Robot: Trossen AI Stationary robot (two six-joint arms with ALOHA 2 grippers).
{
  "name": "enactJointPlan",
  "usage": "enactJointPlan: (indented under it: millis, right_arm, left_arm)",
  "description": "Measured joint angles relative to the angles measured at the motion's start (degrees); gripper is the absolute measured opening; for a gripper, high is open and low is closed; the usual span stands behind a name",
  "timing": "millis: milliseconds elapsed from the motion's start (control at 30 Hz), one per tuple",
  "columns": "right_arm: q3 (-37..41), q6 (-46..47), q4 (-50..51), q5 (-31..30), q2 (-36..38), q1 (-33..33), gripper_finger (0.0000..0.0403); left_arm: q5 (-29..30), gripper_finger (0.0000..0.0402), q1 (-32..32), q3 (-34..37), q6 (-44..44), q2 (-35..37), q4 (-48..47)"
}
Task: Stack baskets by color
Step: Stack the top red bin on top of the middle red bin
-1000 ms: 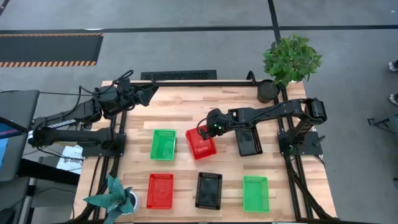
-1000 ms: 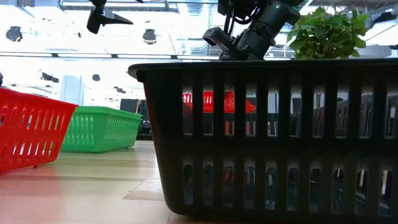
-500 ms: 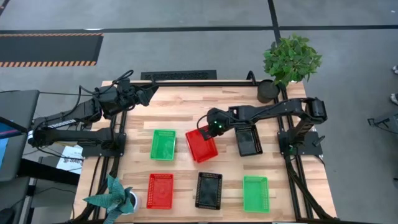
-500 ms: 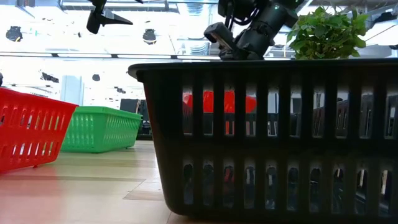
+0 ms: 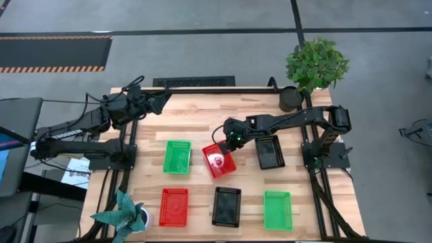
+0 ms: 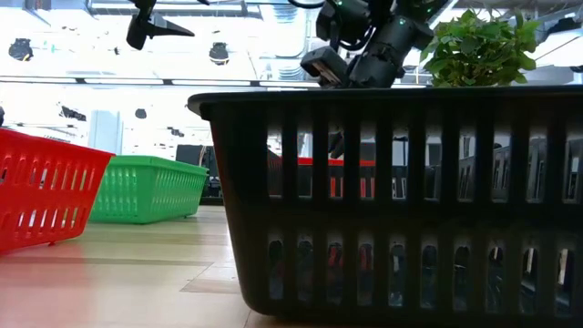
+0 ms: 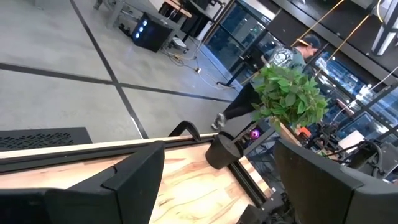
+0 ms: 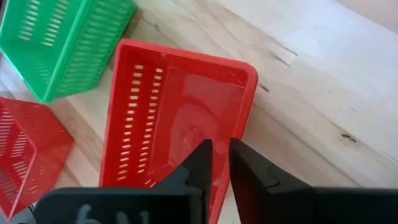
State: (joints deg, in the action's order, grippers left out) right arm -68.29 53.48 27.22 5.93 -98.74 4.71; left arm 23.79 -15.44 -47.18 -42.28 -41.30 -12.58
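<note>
Right tool is gripping the rim at the far end of the centre red basket, which is lying slightly skewed on the counter between the far green basket and the far black basket; in the right wrist view the two fingers are standing nearly together with only a thin gap, at the basket's rim, which is clamped between them, so the basket is held; left tool is waiting with its fingers spread wide at the far left of the counter, holding nothing. Judgement: the step in hand is taking this red basket to its colour mate, the near red basket at the near left; for a good hold the fingers should be straddling the short perforated wall, one inside and one outside; lifting should be level so the skew does not worsen; the carry should be passing clear of the green basket; nesting calls for squaring the long sides first. Near black basket and near green basket are sitting well apart, untouched.
</note>
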Motion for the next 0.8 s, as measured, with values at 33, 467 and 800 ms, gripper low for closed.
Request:
enactJointPlan:
  millis: [33,467,800]
  right_arm:
    - [0.0,0.0,0.1,0.0,0.0,0.0,0.0076]
    - [0.0,-1.6,0.4,-1.3,0.0,2.5,0.0077]
    - [-3.8,-10.7,-2.6,-7.1,3.7,2.5,0.0077]
  left_arm:
    - [0.0,0.029,0.0,0.0,0.0,0.0,0.0]
    - [0.2,0.029,0.0,0.0,-0.2,0.0,-1.2]
    - [0.2,0.029,0.0,0.0,-0.9,0.0,-2.2]
